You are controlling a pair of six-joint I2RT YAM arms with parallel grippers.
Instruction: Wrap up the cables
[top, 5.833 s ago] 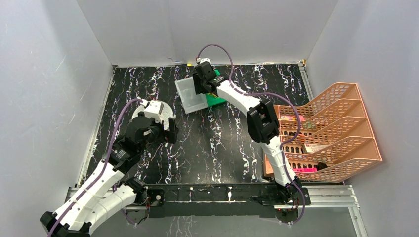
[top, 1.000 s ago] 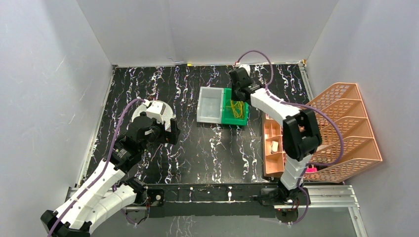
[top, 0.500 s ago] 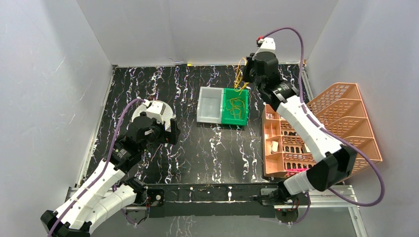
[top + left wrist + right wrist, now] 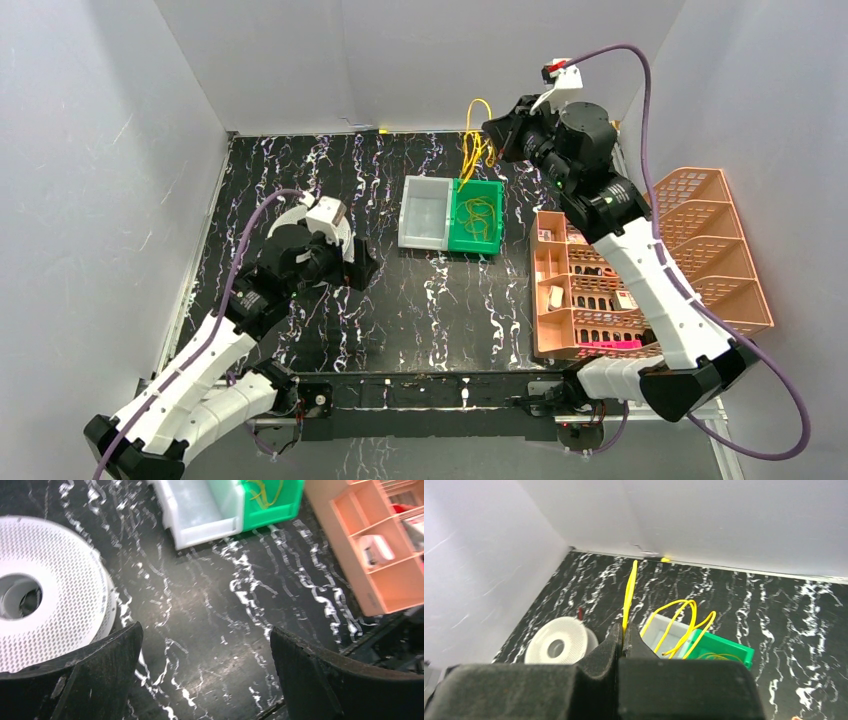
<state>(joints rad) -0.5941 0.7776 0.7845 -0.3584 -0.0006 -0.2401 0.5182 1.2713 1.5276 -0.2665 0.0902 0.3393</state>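
My right gripper (image 4: 489, 129) hangs high over the table's back edge, shut on one thin yellow cable (image 4: 472, 138). In the right wrist view that cable (image 4: 629, 593) rises from the pinched fingertips of the gripper (image 4: 623, 630), and its loops trail down to the green bin (image 4: 489, 238). More yellow cables (image 4: 479, 214) lie coiled inside that bin. The white perforated spool (image 4: 55, 605) lies flat on the table at the left. My left gripper (image 4: 205, 630) hovers wide open just to its right with nothing between its fingers, above bare table (image 4: 360, 268).
A clear plastic bin (image 4: 424, 212) stands against the green bin's left side. An orange tiered rack (image 4: 650, 270) with small items fills the right side. White walls close in the black marbled table on three sides.
My right arm has swung up and to the right, lifting a yellow cable out of the green bin. The left gripper has shifted slightly right of the spool, still open.
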